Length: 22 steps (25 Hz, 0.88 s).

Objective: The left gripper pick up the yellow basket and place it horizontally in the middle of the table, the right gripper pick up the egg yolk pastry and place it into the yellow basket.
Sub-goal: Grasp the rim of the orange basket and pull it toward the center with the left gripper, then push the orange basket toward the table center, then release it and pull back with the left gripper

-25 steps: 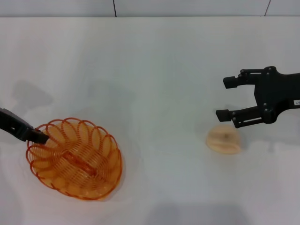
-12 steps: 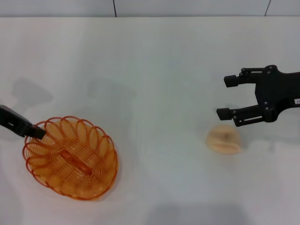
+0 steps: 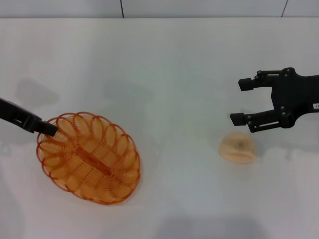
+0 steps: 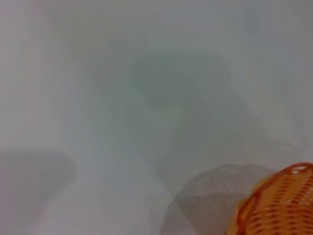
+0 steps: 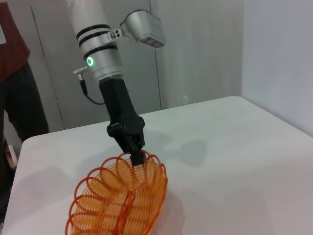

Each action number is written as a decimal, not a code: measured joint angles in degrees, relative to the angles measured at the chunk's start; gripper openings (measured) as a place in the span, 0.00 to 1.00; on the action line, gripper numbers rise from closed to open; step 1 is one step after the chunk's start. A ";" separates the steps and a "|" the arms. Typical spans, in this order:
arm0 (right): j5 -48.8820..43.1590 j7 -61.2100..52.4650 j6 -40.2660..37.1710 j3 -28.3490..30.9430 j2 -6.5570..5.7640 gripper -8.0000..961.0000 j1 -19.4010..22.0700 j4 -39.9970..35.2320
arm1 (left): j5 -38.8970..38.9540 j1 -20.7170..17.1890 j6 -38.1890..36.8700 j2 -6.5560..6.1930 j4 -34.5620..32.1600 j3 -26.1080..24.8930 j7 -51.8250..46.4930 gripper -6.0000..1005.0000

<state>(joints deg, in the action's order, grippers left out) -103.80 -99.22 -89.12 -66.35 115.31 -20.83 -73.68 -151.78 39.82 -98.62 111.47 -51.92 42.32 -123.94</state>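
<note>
The yellow basket (image 3: 88,157) is an orange-yellow wire oval at the left of the white table (image 3: 164,69). My left gripper (image 3: 49,129) is shut on the basket's far-left rim and holds it tilted just above the table; it also shows in the right wrist view (image 5: 137,152) with the basket (image 5: 120,198) hanging from it. Part of the basket's rim (image 4: 279,205) shows in the left wrist view. The egg yolk pastry (image 3: 238,148) lies on the table at the right. My right gripper (image 3: 241,101) is open and empty, just behind and above the pastry.
A person in a dark red top (image 5: 12,44) stands beyond the table's far end in the right wrist view. A wall (image 3: 149,7) runs along the table's back edge.
My left gripper has carried the basket up and to the right, toward the table's middle. The right gripper and the pastry have stayed still.
</note>
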 joint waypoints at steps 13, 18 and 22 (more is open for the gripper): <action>0.42 -0.29 0.66 0.77 -0.04 0.89 0.05 0.03 | 6.24 0.42 1.07 0.67 -1.75 -0.09 -15.01 0.08; 0.99 -0.33 0.07 1.56 -0.09 0.89 0.11 0.03 | 6.34 0.73 4.33 0.78 -1.51 -0.01 -21.38 0.08; 1.27 -0.22 -0.06 1.58 -0.14 0.89 0.20 -0.19 | 6.84 0.96 6.38 1.15 -1.39 -0.01 -25.69 0.08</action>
<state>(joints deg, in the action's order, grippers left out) -102.53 -99.45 -89.18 -64.78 115.17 -20.63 -73.87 -144.94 40.79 -92.23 112.62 -53.32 42.30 -149.62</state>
